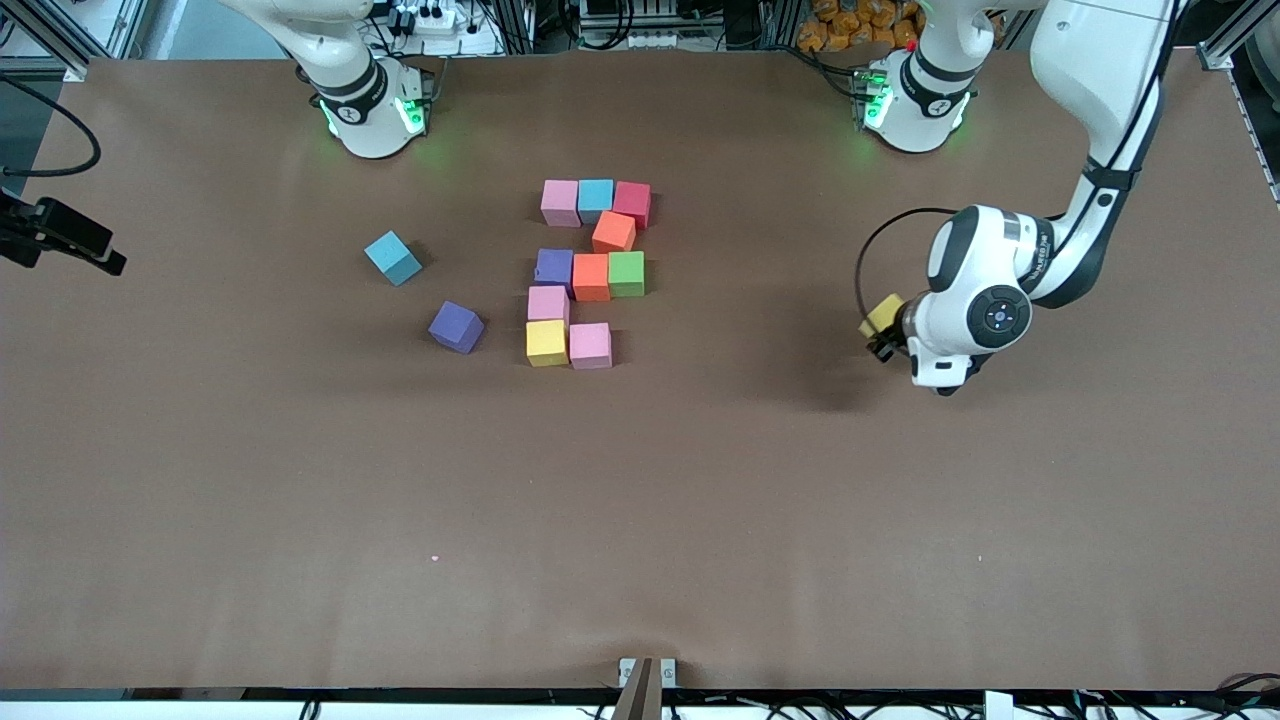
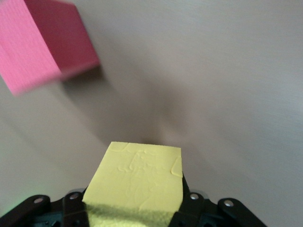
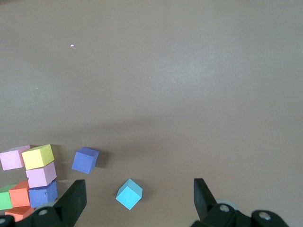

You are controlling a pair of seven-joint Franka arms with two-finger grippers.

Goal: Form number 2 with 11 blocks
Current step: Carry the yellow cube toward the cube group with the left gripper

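- At the left arm's end of the table, up in the air: left gripper [image 1: 884,335] clenched on a yellow block [image 1: 883,313], well apart from the digit.
- In the left wrist view: block [image 2: 137,177] seated between the dark fingers [image 2: 193,201], faces flat against the pads, top face faintly dimpled; a blurred pink block [image 2: 42,45] farther off.
- At the left edge of the front view: right gripper [image 3: 137,201], jaws wide and empty, waiting above a loose light-blue block [image 3: 129,194] and a loose purple block [image 3: 85,160].
- In mid-table: unfinished number 2 [image 1: 590,272] of ten touching blocks — pink, blue, red in the farthest row, orange under red, purple-orange-green in the middle row, pink under purple, yellow and pink in the nearest row.
- Missing: the nearest row's third block, beside the pink one [image 1: 590,345], toward the left arm's end.
- Handling, judged: light, matte, slightly soft foam; grippy, not fragile; yields under a hard squeeze.
- Best hold: two opposite flat faces, centred, square-on; corners likely to twist out.
- Risk on setting down: nudging light neighbours out of line.
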